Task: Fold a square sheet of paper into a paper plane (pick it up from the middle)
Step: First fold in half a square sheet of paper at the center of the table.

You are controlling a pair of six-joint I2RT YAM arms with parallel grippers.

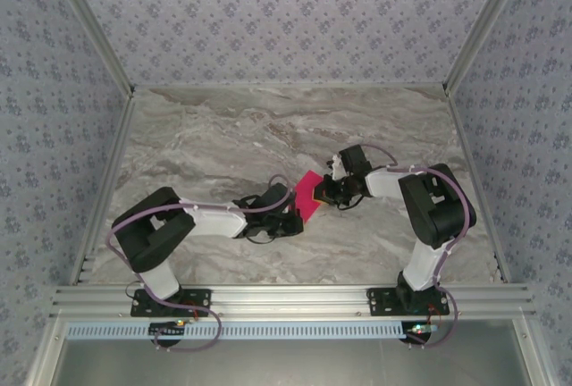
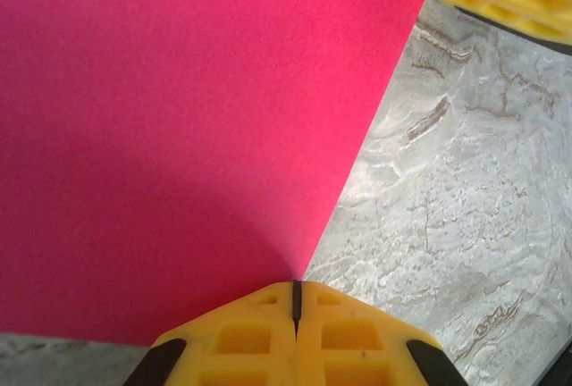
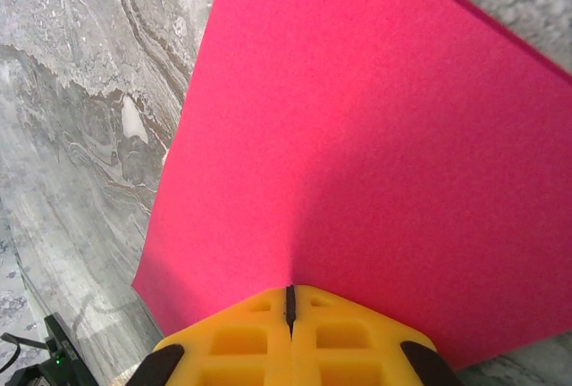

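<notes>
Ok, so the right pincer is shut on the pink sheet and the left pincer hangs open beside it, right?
Not quite. The left pincer is not open: the left wrist view shows it closed on an edge of the sheet. The right pincer is shut on the sheet, as you said.

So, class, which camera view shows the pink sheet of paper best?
The top external view: the square sheet of paper shows nearly whole, though small, held between the left claw and the right claw. Each wrist view gives a close, plain pink part of it, clamped in that arm's shut claw.
</notes>
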